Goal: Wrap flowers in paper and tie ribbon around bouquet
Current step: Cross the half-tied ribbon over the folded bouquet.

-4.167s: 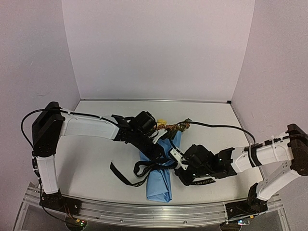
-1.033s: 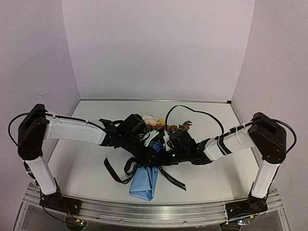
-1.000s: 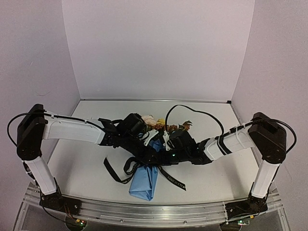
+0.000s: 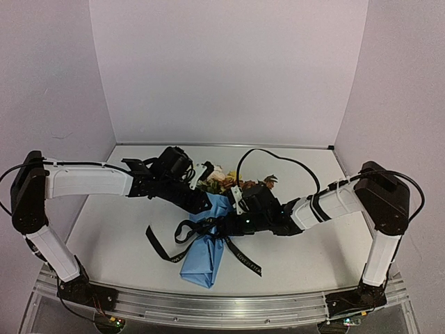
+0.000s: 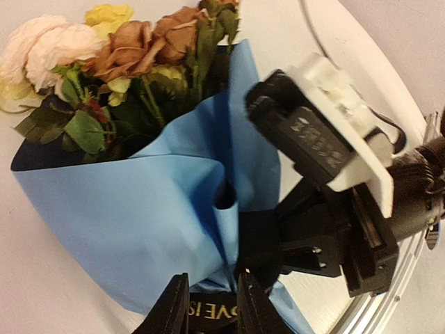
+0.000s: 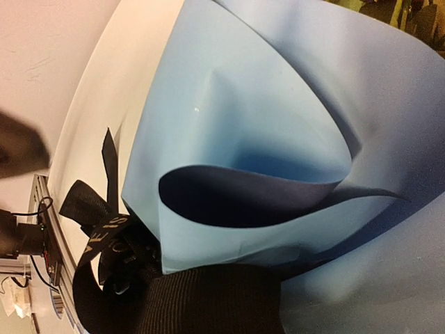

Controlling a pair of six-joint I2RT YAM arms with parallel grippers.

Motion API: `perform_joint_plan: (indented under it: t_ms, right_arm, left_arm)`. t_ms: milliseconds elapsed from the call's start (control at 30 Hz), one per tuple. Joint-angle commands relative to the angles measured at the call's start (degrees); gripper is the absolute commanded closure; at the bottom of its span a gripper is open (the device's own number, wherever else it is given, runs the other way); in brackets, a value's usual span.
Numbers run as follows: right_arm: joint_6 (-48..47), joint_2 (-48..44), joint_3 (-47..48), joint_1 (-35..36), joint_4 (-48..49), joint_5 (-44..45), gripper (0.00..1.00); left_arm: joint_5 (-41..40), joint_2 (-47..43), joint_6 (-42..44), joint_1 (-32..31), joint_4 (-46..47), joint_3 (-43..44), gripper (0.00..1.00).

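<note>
Soft flat light, wrist cams mushy up close

Overhead looks evenly lit from above with a faint lilac cast, and I only get weak shadows on the table [image 4: 111, 236]. On the left wrist cam the paper [image 5: 139, 209] is fairly sharp but the left gripper [image 5: 208, 309] at the bottom edge goes soft. Right wrist cam is too close: the ribbon [image 6: 201, 306] blurs, the fold's inside falls dark, the table blows out pale.
</note>
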Motion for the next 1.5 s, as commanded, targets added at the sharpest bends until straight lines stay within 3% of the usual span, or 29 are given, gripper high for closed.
perform_joint_plan:
  t_ms: [0,133,467,933,1467]
  right_arm:
    - [-0.6,0.8,2.1,0.1,1.4,0.2,1.00]
    - [-0.7,0.6,2.4,0.1,1.1,-0.2,1.00]
    - [-1.1,0.6,3.2,0.1,-0.3,-0.9,1.00]
    - [-2.3,-0.2,4.3,0.1,-2.7,-2.0,1.00]
    - [-2.4,-0.7,5.3,0.2,-2.9,-4.3,1.00]
  left_arm:
    - [-1.8,3.9,1.8,0.3,-5.2,4.0,0.82]
    - [0.2,7.0,3.2,0.2,-8.1,6.8,0.87]
    - [8.7,8.3,6.1,-0.5,-10.8,9.0,0.90]
    - [13.5,7.8,6.8,-1.2,-9.8,8.7,0.78]
    - [11.1,9.1,4.7,-1.4,-7.2,6.4,0.69]
